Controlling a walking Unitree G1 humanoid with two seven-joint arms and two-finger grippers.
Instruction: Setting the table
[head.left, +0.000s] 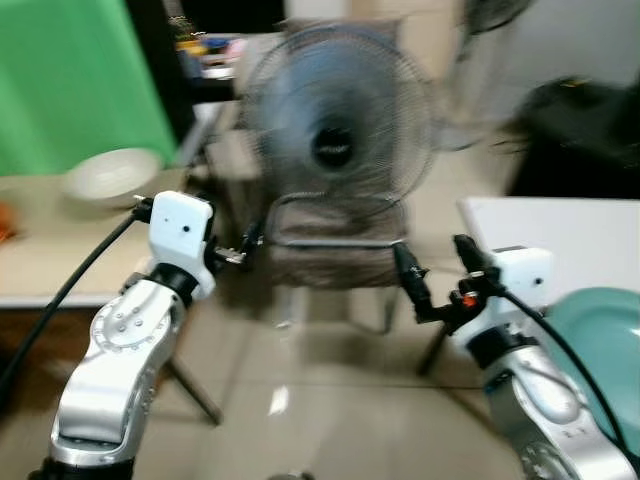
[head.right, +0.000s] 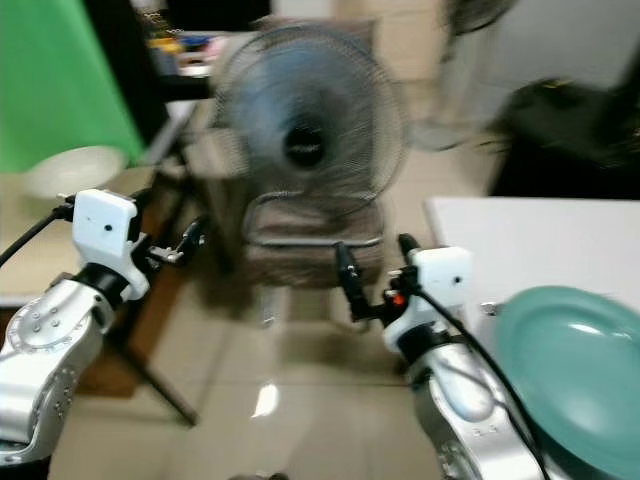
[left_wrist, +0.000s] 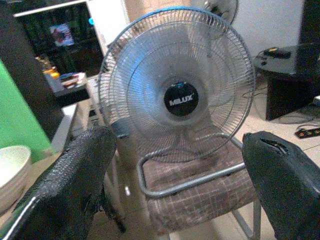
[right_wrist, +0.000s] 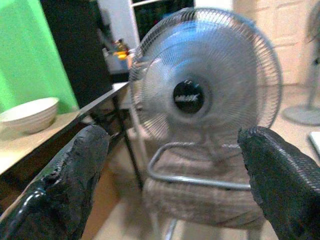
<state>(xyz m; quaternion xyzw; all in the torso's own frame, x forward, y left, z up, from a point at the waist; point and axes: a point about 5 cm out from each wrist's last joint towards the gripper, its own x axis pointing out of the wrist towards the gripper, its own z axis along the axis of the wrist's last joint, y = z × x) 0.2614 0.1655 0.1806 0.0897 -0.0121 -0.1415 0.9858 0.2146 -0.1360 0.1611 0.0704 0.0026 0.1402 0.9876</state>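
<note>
A white bowl (head.left: 112, 175) sits on the beige table (head.left: 40, 250) at my left. On the white table (head.left: 560, 225) at my right lies a teal plate (head.left: 600, 345), close beside my right arm. My left gripper (head.left: 247, 247) is raised in front of me, open and holding nothing, to the right of the bowl. The right gripper (head.left: 437, 268) is also raised and open, with nothing between its fingers (right_wrist: 75, 175), just left of the plate. Both point towards the fan. The picture is blurred.
A grey fan (head.left: 335, 140) with a black hub stands on a checked chair (head.left: 330, 255) straight ahead, between the two tables. Tiled floor (head.left: 320, 400) lies below. A green screen (head.left: 70, 80) and a dark shelf are behind the left table.
</note>
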